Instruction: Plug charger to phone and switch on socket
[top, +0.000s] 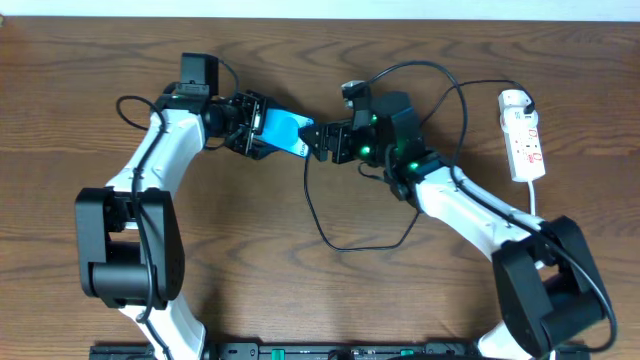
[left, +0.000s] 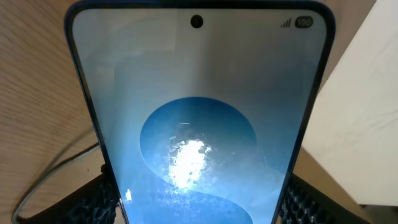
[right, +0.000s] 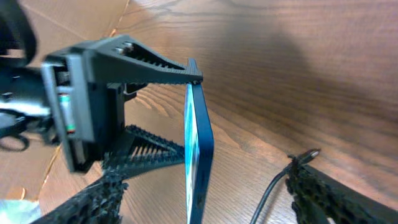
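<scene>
Phone (top: 285, 133) is held on edge at centre-left, clamped in the left pincer (top: 258, 130). Its front-camera end points away from that pincer, so the port likely faces the palm; expose it first. Right pincer (top: 328, 140) stands apart at the phone's free end, charger (right: 305, 157) tip on the table well below it, apparently unclamped. Grip the phone's free end squarely, then align. Socket (top: 525, 135) lies far right on the counter (top: 300, 310).

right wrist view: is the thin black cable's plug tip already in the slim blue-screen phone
No, the thin black cable's plug tip sits apart from the slim blue-screen phone, bare wood between them.
</scene>
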